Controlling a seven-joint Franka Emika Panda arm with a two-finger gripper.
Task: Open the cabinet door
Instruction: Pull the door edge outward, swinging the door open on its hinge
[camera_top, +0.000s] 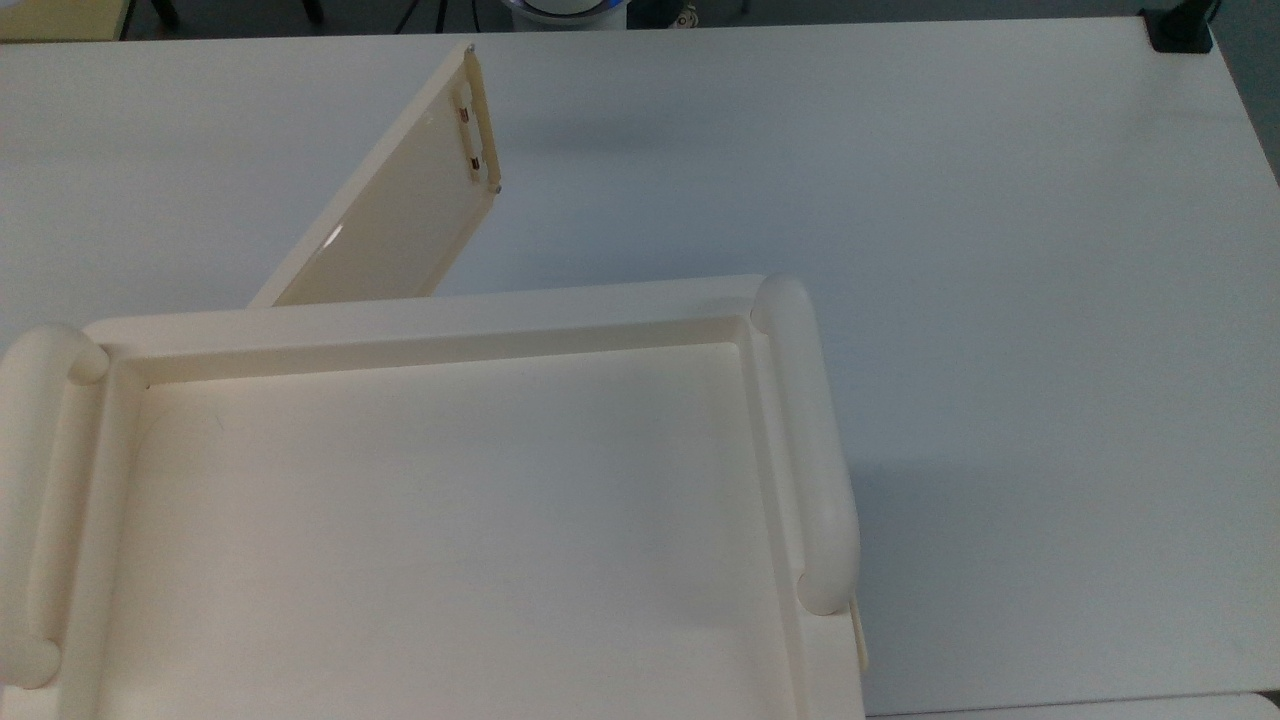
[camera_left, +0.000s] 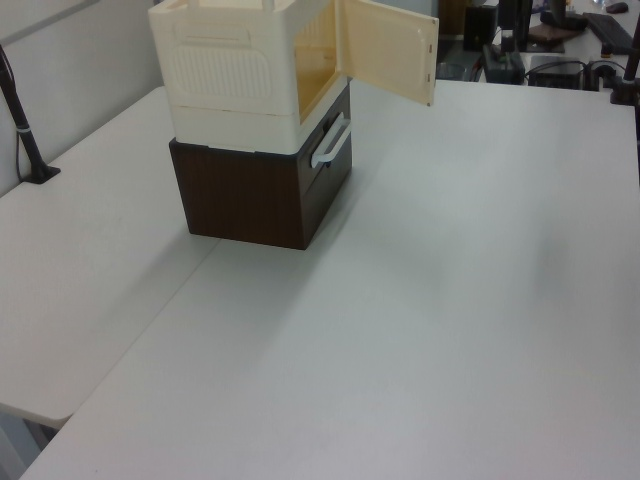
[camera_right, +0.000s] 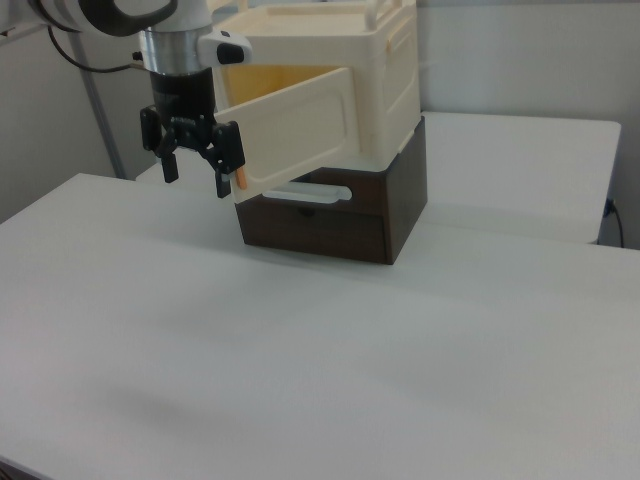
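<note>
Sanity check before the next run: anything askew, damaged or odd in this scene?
Nothing stands out. The cabinet door hangs swung wide open, apparently intact. The cream cabinet sits squarely on the dark drawer unit. The gripper is open beside the door's free edge.
</note>
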